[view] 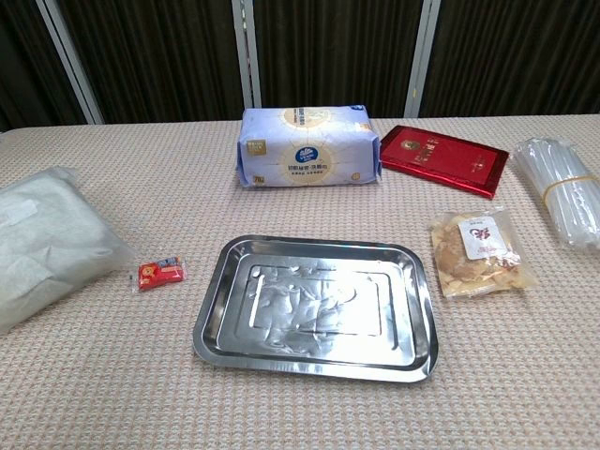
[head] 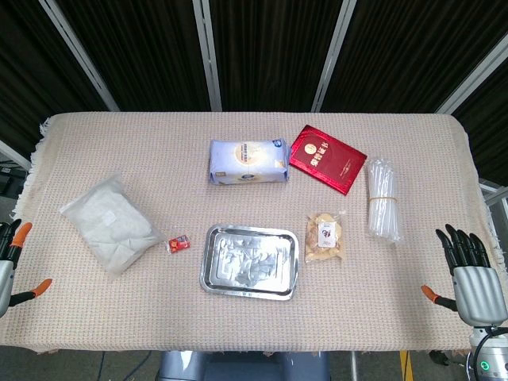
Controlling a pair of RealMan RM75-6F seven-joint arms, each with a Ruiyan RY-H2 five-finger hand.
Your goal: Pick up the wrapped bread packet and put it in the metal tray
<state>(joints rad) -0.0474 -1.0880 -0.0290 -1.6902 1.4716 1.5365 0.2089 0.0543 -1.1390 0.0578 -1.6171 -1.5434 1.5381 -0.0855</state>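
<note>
Both hands are waiting empty, right hand (head: 475, 274) with fingers spread, left hand (head: 9, 266) barely showing, so you are starting: reach right for the bread packet (head: 325, 237) lying just beside the metal tray (head: 213, 274).

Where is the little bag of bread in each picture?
Head view: the bread packet lies right of the metal tray, below the red booklet.
Chest view: the bread packet lies at the right, beside the tray's right edge.
Shared landmark: the metal tray, just left of it in both.
</note>
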